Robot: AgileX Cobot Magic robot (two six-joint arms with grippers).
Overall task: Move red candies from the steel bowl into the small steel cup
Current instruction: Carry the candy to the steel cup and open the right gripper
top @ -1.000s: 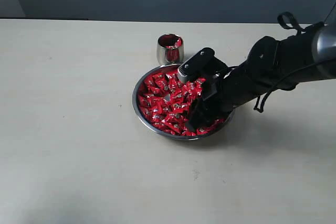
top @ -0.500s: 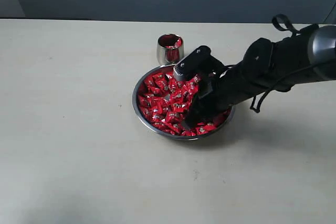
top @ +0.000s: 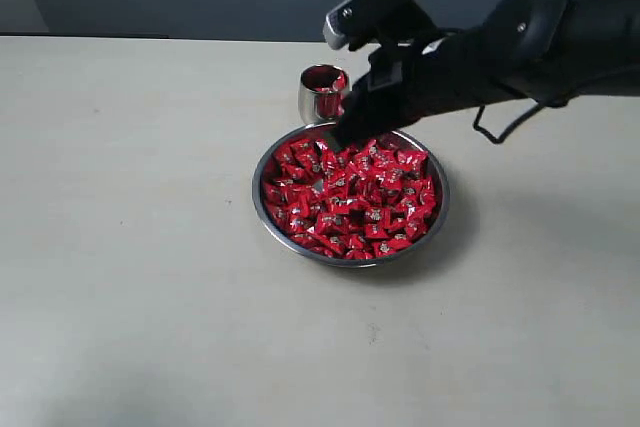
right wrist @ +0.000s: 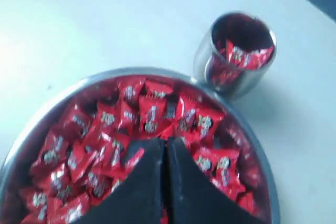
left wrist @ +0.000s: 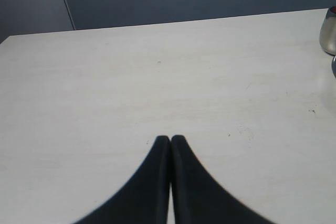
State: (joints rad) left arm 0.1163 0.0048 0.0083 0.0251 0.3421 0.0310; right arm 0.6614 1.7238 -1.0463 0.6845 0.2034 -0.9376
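Exterior view: steel bowl point(top: 257, 209) sits mid-table point(top: 140, 277), heaped with red candies point(top: 360, 199). The cup point(top: 312, 105) stands just beyond the bowl's far rim, touching it or nearly so, with some red already showing inside. The right arm reaches in from the right. The right claw point(top: 340, 135) hangs clear above the far edge of the heap, between bowl and cup, tips pointing down. From here the tips read as one dark wedge, and no candy can be made out in them. Left wrist view: the left claw point(left wrist: 169, 140) has its jaws pressed together with nothing between them. It is parked over bare table, well apart from the work, and only a sliver of the cup point(left wrist: 329, 32) shows at the frame edge. Right wrist view: the right claw point(right wrist: 164, 144) is closed tight, fingers meeting along one seam above the candies point(right wrist: 152, 116) near the bowl's rim point(right wrist: 47, 111). A red wrapper lies right against one finger, but I cannot tell whether it is pinched or just part of the heap below. The cup point(right wrist: 210, 72) is close ahead, holding a few candies point(right wrist: 244, 53) with room to spare. Judgement: this is the carry stage after a grab, with the transfer only partly done and the bowl full. The next move calls for a short swing to centre the tips over the cup's narrow mouth, then opening low enough that nothing bounces out or tips the cup.
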